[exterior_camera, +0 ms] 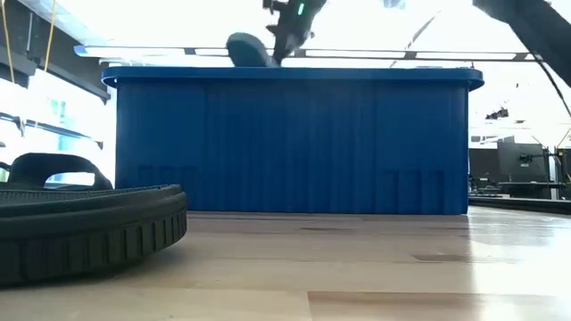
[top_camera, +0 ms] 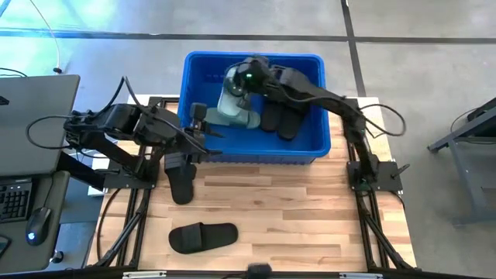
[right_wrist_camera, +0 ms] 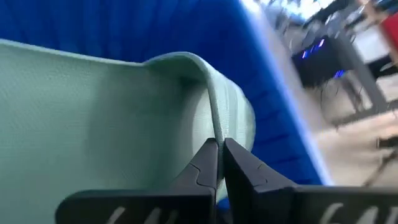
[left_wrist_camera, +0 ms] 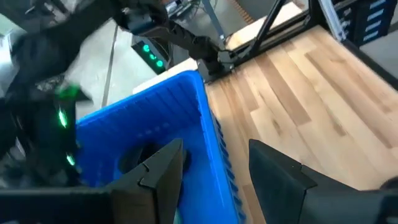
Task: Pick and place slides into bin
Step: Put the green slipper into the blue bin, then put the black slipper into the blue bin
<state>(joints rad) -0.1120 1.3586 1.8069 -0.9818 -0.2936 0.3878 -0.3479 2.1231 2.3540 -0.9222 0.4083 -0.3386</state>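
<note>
The blue bin (top_camera: pixel 252 147) stands at the table's far middle. My right gripper (top_camera: pixel 246 84) reaches in over it, shut on a sage green slide (top_camera: pixel 230 99). In the low view this slide (exterior_camera: pixel 249 49) shows just above the bin's rim (exterior_camera: pixel 294 77). Black slides (top_camera: pixel 280 120) lie inside the bin. Two more black slides lie on the table, one (top_camera: pixel 180 180) in front of the bin's left corner and one (top_camera: pixel 203 236) near the front edge. My left gripper (left_wrist_camera: pixel 214 177) is open above the bin's front wall, near its left corner, holding nothing. My right gripper pinches the green slide's strap at its edge (right_wrist_camera: pixel 213 127) between its two fingertips (right_wrist_camera: pixel 205 162). The slide is lifted clear of the bin's floor and shows above the rim in the low view.
Bare wooden table (top_camera: pixel 310 209) lies in front of the bin and to the right. The nearer black slide (exterior_camera: pixel 80 232) fills the low view's left. A desk with a laptop and keyboard (top_camera: pixel 23 139) stands off the table's left side.
</note>
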